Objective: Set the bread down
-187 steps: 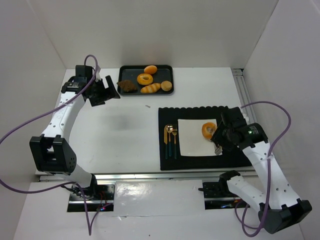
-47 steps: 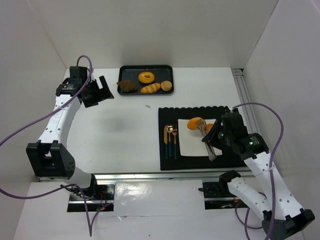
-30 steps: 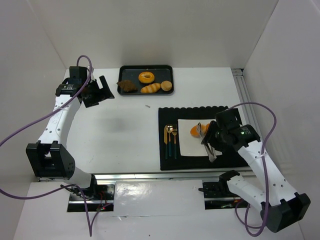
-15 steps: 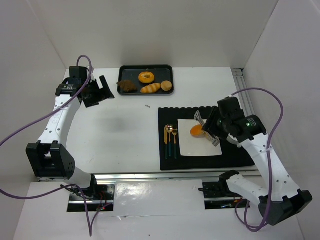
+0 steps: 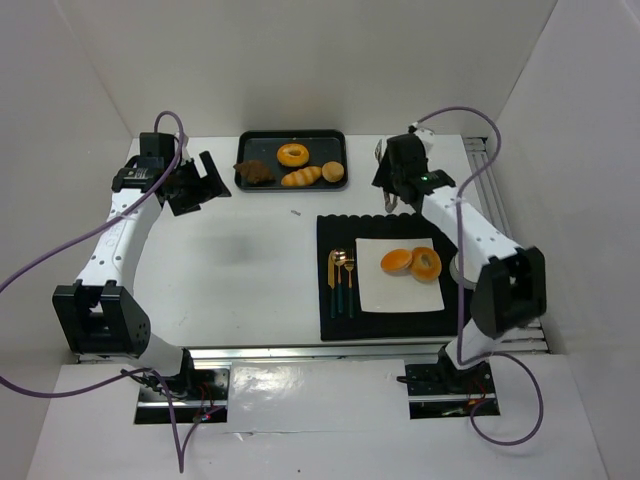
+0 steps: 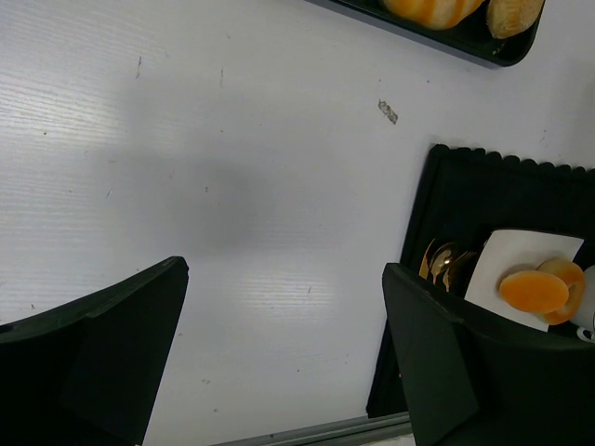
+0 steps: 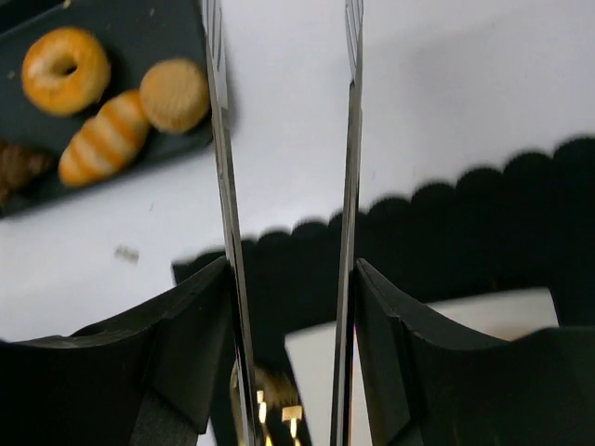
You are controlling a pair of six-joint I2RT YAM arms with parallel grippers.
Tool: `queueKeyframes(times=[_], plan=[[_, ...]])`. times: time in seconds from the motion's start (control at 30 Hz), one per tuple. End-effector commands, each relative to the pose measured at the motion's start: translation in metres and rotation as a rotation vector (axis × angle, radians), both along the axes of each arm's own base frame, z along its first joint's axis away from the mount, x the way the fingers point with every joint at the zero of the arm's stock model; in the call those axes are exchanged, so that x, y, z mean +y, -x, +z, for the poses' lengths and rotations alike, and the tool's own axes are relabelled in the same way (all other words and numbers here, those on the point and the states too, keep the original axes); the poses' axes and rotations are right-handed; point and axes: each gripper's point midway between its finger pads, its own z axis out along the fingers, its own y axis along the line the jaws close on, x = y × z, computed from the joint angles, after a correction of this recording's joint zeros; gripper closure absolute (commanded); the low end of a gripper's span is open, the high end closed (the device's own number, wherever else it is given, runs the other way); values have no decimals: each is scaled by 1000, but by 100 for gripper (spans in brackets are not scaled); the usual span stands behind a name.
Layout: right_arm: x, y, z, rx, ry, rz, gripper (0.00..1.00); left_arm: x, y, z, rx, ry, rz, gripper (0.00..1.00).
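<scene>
Two breads lie on the white plate [image 5: 380, 290]: an orange bun [image 5: 397, 262] and a bagel [image 5: 427, 264]; both also show in the left wrist view, the bun [image 6: 533, 290] beside the bagel [image 6: 569, 279]. My right gripper [image 5: 392, 178] is shut on metal tongs [image 7: 219, 139], whose arms stand apart and empty; it hovers over the mat's far edge [image 7: 483, 214], pointing at the black tray [image 5: 292, 185]. The tray holds a donut [image 5: 292, 154], a striped loaf [image 5: 301, 178], a round bun [image 5: 333, 172] and a brown pastry [image 5: 256, 173]. My left gripper [image 5: 196, 184] is open and empty, left of the tray.
A black scalloped mat [image 5: 400, 225] lies under the plate, with gold cutlery [image 5: 342, 280] on its left part. A small scrap [image 5: 296, 211] lies on the white table between tray and mat. A metal rail [image 5: 484, 180] runs along the right side.
The right gripper set the orange bun down beside the bagel on the plate, then swung away to the far edge of the mat with empty tongs. The left arm has not moved lately.
</scene>
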Motion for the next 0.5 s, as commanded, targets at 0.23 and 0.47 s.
queueKeyframes(times=[0.23,0.47], plan=[[-7,-137,-53,-189,177,-145,41,-1,-6,5,-17,4,-10,1],[-11,-180,-101,-140,158,-158,20,-3,-5,1,0,11,-28,1]])
